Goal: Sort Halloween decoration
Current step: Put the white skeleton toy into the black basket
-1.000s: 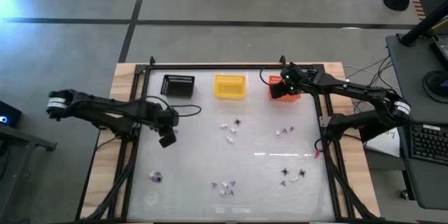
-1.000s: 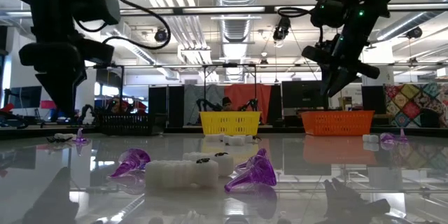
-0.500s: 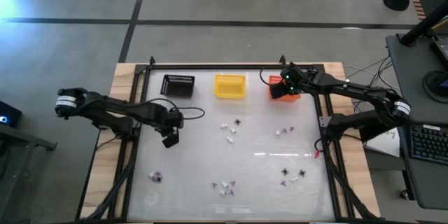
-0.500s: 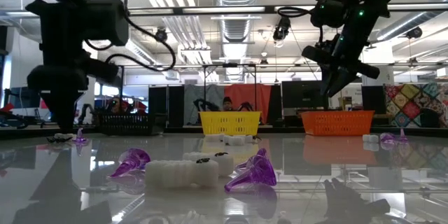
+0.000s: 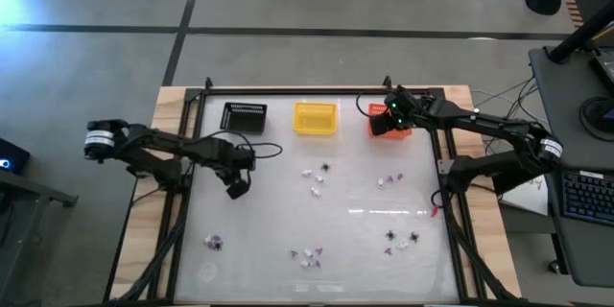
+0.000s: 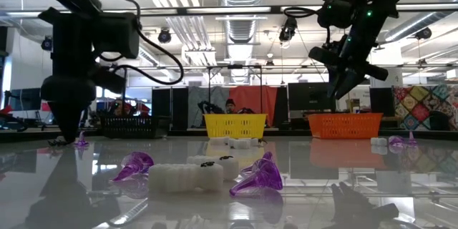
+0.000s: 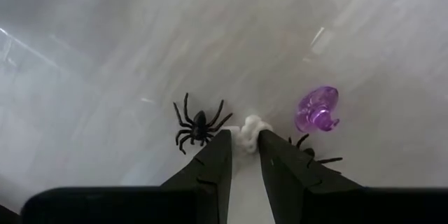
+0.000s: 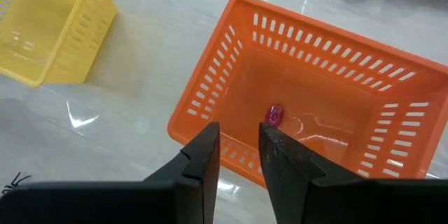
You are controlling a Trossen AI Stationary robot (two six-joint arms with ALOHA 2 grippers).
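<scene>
Your left gripper (image 7: 243, 155) hangs over the bench (image 5: 355, 197), jaws narrowly parted and empty, a white trinket (image 7: 250, 127) just beyond their tips; your right gripper (image 8: 236, 155), jaws narrow and empty, hovers above the orange basket (image 8: 392, 77) holding one purple trinket (image 8: 274, 115).

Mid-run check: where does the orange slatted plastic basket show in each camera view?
High view: orange slatted plastic basket at the table's far edge, right-hand end of the basket row, partly under the right pincer.
Low view: right of centre.
Left wrist view: not in it.
Right wrist view: fills the centre.
Shared landmark: the yellow slatted plastic basket beside it.
</scene>
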